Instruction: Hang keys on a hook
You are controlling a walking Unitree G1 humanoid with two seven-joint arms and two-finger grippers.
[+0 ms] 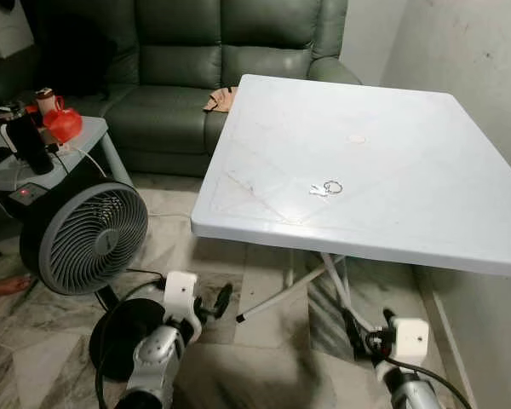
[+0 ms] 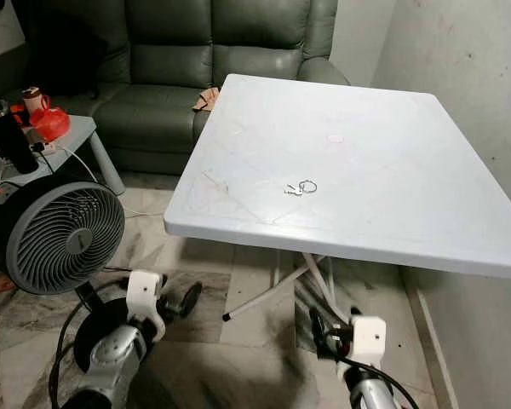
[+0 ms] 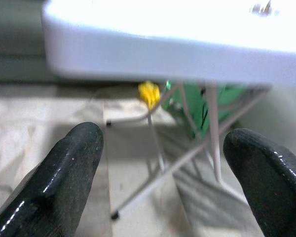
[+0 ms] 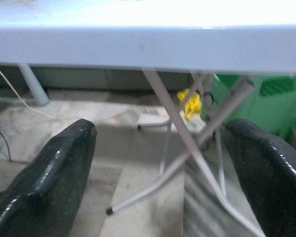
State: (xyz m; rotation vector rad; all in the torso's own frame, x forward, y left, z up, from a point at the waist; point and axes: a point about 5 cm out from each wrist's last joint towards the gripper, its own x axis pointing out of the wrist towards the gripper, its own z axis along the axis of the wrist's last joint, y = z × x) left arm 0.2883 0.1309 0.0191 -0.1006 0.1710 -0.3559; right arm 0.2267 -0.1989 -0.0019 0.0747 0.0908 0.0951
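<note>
White table [image 1: 426, 170] fills your frame's right, sofa [image 1: 196, 60] upper left. Keys [image 1: 326, 188]: centre frame, loose on the table, ungrasped. Left tool [image 3: 158, 182] and right tool [image 4: 163, 182]: spread empty, low below the edge, presumably awaiting approach.

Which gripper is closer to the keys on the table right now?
Right, narrowly. The keys lie on the white table. The right gripper hangs below the table edge almost under them; the left gripper is low, further left by the fan.
</note>
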